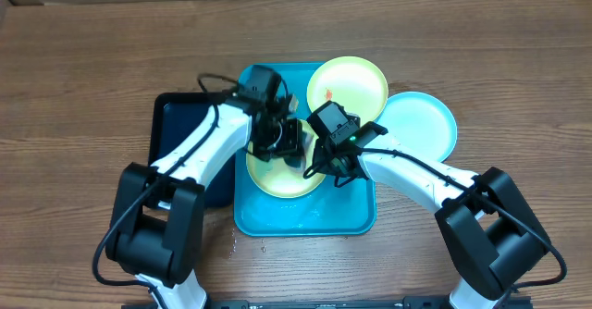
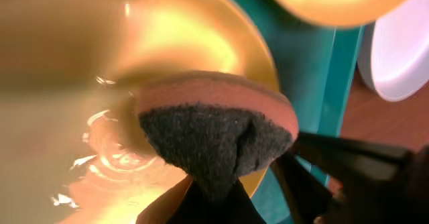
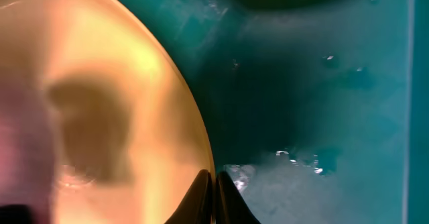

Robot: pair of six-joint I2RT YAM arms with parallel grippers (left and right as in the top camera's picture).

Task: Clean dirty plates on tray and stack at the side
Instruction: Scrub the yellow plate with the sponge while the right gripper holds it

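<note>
Scrub step in hand. Your left gripper [image 1: 277, 144] is clamped on a sponge [image 2: 214, 140], with the dark scouring face turned up toward the gripper, and holds it above the near green plate [image 1: 277, 184]. That plate lies flat in the near half of the turquoise tray [image 1: 351, 212], and the wrist view shows a wet sheen around the sponge.

Your right gripper [image 3: 214, 194] has its fingers pinched together on that plate's right rim. The rim runs straight into the closed tips, so I read it as a hold-down grip.

Other plates:
- Far green plate [image 1: 356, 82] sits at the far end of the tray, overhanging the rim, with a red-orange smear [image 1: 330, 94] on it. Not cleaned yet.
- Blue plate [image 1: 421, 124] is off the tray, on the table just right of the far corner. No smear visible, but I can't tell if it's done.
- Black tray [image 1: 176, 133] is left of the turquoise one and not involved.

Next, as I judge it:
- Keep the sponge clear before the right arm moves the plate.
- That rim pinch is thin and the plate is wet, so expect slip or tilt.
- Carry it low to the stack at the right side, then go for the smeared plate.
</note>
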